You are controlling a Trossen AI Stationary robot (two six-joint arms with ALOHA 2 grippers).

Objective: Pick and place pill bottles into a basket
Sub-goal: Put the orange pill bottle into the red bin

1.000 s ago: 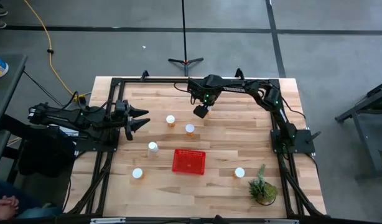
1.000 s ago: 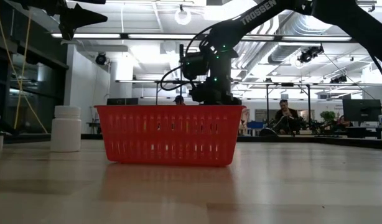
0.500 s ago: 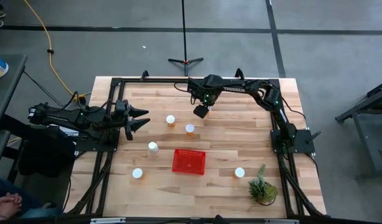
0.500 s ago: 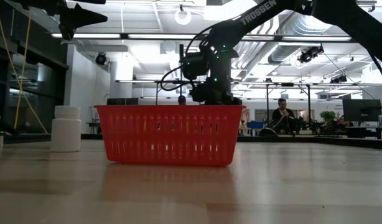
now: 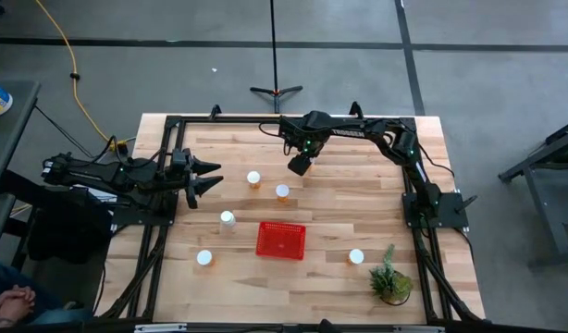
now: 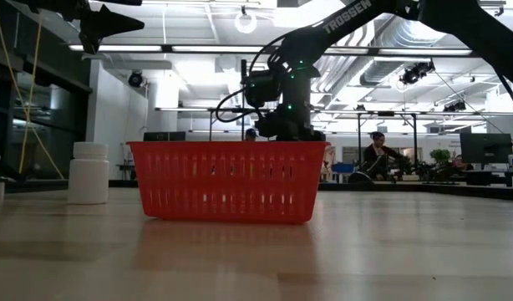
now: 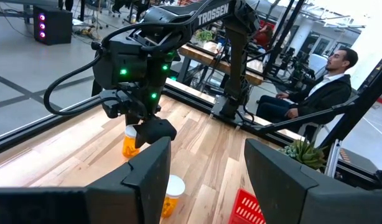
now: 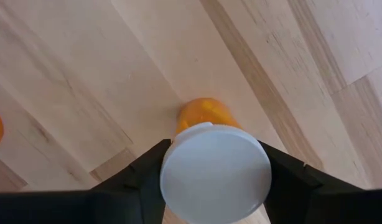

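The basket stands mid-table with bare wood on all 4 sides. Nearest obstacles: a whitish bottle just beside its left, an orange bottle beyond its far side. The right gripper, apparently clamped on a capped bottle, hangs above that. The plant crowds the near right corner.

I can read only one word, "TROSSEN", in white letters on the right arm; it shows again on this arm in my left wrist view.
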